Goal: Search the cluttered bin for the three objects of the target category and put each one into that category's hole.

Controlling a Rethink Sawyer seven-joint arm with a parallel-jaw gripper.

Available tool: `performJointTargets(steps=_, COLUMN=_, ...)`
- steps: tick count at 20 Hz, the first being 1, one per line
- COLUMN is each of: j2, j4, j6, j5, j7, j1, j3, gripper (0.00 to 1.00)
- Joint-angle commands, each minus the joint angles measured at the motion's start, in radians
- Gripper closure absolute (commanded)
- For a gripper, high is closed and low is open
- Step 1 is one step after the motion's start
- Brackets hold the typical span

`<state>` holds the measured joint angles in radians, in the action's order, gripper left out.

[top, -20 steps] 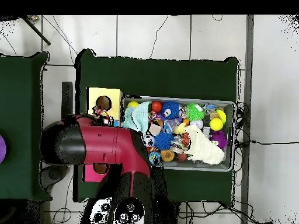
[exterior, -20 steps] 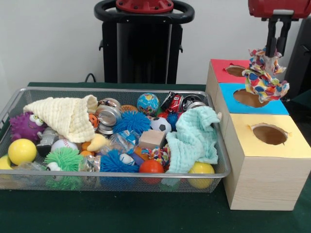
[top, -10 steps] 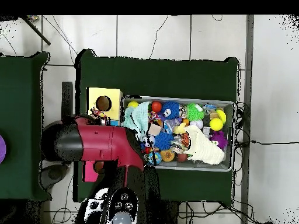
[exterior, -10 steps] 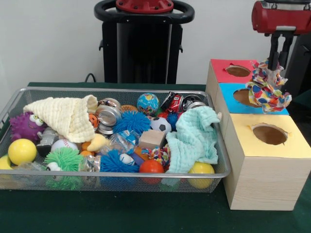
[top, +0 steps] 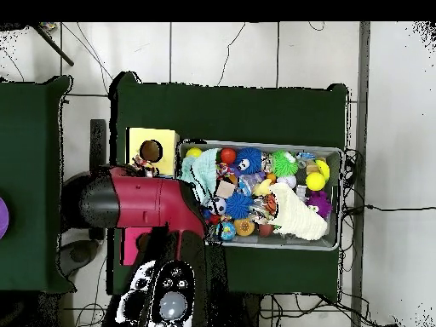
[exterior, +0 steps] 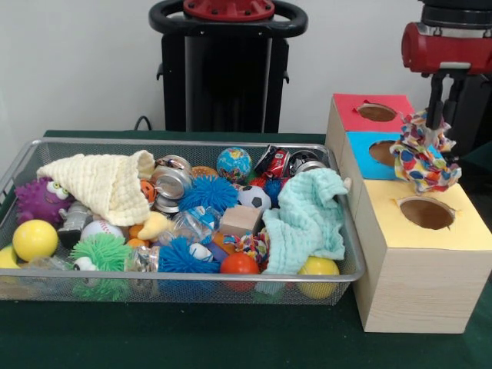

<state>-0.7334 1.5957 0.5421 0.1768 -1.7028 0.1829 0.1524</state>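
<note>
Hanging from jaws of gripper point(exterior: 441, 115), multicoloured cloth point(exterior: 422, 152) is pinched at its top and dangles over blue box point(exterior: 367, 144), near border with yellow box point(exterior: 415, 254). Red box point(exterior: 361, 111) stands behind, farthest in row. Wire bin point(exterior: 177, 286) sits left of boxes on green counter point(exterior: 231, 338), full of clutter: cream cloth point(exterior: 104, 183), mint cloth point(exterior: 307, 219), balls, spiky toys. Overhead view: arm point(top: 140, 204) covers blue and red boxes.

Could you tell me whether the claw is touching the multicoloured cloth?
Touching: in the front view the claw pinches the top of the multicoloured cloth, which hangs from it.
</note>
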Motion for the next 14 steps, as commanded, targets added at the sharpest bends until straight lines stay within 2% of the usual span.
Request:
performJointTargets(steps=1, j2=0.066, j4=-0.050, j6=-0.058, j5=0.049, j7=-0.287, j1=0.004, j3=0.005, gripper=1.00)
performJointTargets(steps=14, j2=0.097, j4=-0.084, j6=-0.085, j5=0.070, j7=-0.282, j1=0.011, j3=0.019, gripper=1.00)
